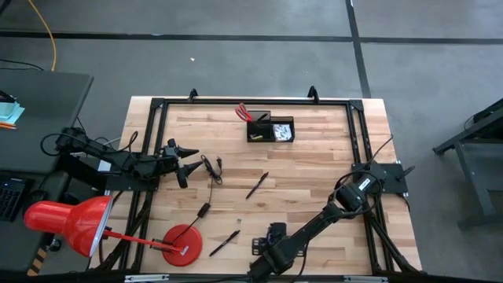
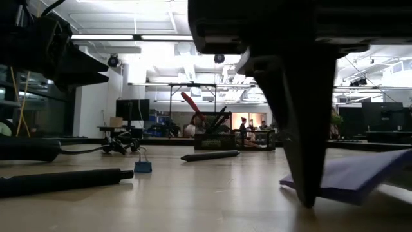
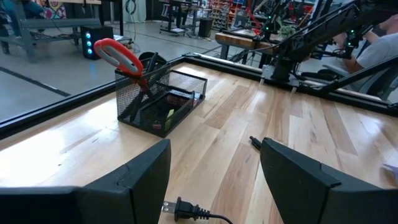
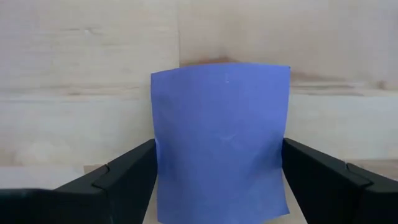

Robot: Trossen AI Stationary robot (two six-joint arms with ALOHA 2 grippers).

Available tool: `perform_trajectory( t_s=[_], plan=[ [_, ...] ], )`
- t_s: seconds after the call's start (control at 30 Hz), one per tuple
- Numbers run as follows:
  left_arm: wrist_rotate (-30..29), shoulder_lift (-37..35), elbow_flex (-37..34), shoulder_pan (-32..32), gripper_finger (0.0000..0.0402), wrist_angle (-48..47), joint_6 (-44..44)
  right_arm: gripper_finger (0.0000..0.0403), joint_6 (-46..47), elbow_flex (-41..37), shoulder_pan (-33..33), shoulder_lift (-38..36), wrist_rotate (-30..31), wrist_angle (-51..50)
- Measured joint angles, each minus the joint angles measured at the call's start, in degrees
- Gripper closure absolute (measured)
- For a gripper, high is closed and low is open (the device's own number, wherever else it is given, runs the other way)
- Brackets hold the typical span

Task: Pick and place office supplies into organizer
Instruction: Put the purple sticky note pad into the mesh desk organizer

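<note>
Here your right gripper (image 4: 217,180) is down at the table's front edge, well away from the organizer (image 1: 271,129), with its two fingers (image 4: 118,177) standing on either side of the purple sticky-note pad (image 4: 221,140) and touching its edges; the pad bows between them, and in the low view one side of it tilts up off the wood beside the finger planted on the table (image 1: 314,169), so you have it pinched but not lifted clear. Your left gripper (image 1: 191,158) waits at the table's left side, well clear of the organizer, its fingers partly open with nothing between them, pointed toward that mesh box. The organizer sits at the middle of the far edge, with the red-handled scissors (image 1: 244,112) standing in its taller cup section, handles up. One black pen (image 1: 257,185) lies on the open wood in front of the organizer, toward the middle, and a second pen (image 1: 225,242) lies far from it near the front edge, just beside the round red lamp base (image 1: 183,244). A thin black cable (image 1: 211,170) lies near the left gripper.
</note>
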Motion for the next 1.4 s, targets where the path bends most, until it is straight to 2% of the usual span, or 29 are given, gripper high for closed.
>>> perform_trajectory(
  t_s=[0.27,0.43,0.97,1.1,1.4],
  plan=[
    [0.0,0.0,0.0,0.0,0.0169,0.0,0.0,0.0105,-3.2,0.02,-2.32,-0.35,-4.41,0.81],
    [0.01,0.0,0.01,0.0,0.0169,0.0,0.0,0.0107,-8.01,0.02,-2.62,-2.08,-2.1,0.46],
    [0.0,0.0,0.0,0.0,0.0169,0.02,0.0,0.0108,-4.91,0.17,-4.57,-7.65,1.85,-11.64],
    [0.01,0.0,0.0,-0.01,0.0169,0.02,0.0,0.0108,-5.23,0.17,-5.25,-9.1,1.11,-11.54],
    [0.0,0.0,0.0,-0.01,0.0169,0.01,0.0,0.0108,-5.97,0.17,-8.6,-10.54,-5.28,-12.51]
  ],
)
